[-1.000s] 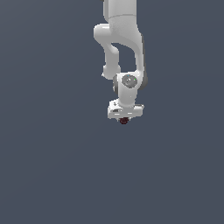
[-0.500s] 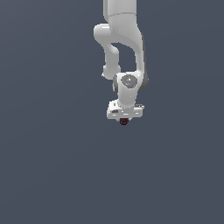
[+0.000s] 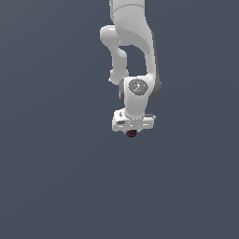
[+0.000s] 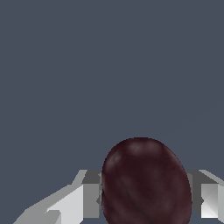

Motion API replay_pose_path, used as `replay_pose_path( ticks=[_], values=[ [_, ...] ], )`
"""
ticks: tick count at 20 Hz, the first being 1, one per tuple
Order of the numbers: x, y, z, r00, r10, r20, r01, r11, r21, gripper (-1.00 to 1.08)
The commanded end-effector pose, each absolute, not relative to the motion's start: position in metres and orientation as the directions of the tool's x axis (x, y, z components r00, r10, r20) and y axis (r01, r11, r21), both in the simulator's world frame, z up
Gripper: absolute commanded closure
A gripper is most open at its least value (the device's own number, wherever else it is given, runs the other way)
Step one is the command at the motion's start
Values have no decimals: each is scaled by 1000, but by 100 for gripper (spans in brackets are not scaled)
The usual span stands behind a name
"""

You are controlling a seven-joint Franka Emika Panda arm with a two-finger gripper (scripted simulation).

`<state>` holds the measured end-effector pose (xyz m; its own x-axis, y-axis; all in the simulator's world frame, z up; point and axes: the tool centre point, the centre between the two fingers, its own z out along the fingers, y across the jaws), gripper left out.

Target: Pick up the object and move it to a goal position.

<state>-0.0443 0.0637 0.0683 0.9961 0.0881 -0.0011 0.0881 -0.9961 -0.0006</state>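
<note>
Right up against my wrist camera I have the object (image 4: 146, 183), a dark red, plum-like blob with a faintly lumpy, glossy skin, filling the lower middle of the picture. It sits between the two fingers (image 4: 89, 199), one grey-white pad showing on each side of it, and both pads look pressed against its flanks, so I read the gripper (image 4: 146, 205) as pinched onto the fruit. Behind it I see nothing but flat slate-blue background; I cannot make out a surface or any container in this view.

From the exterior camera, the same object (image 3: 132, 133) shows as a tiny dark red spot tucked directly under the white gripper (image 3: 132, 130), far narrower than the hand's body. The fingers themselves are too small here for me to separate. The hand points straight down, its flat white palm block level across the frame.

Above it I follow the Panda arm (image 3: 133, 51) rising up, wrist joint with its round grey cap facing the camera, then the elbow bending toward the exterior view's left, and the upper links running out of the top edge. Plain dark blue-grey fills everything beyond.
</note>
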Motion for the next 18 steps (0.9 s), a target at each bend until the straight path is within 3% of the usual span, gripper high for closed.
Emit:
replay_pose_path(
  ticks=[1, 18],
  values=[
    [-28, 61, 80, 996, 88, 0, 88, -996, -1, 108],
    [74, 44, 148, 996, 88, 0, 88, -996, -1, 108]
  ],
)
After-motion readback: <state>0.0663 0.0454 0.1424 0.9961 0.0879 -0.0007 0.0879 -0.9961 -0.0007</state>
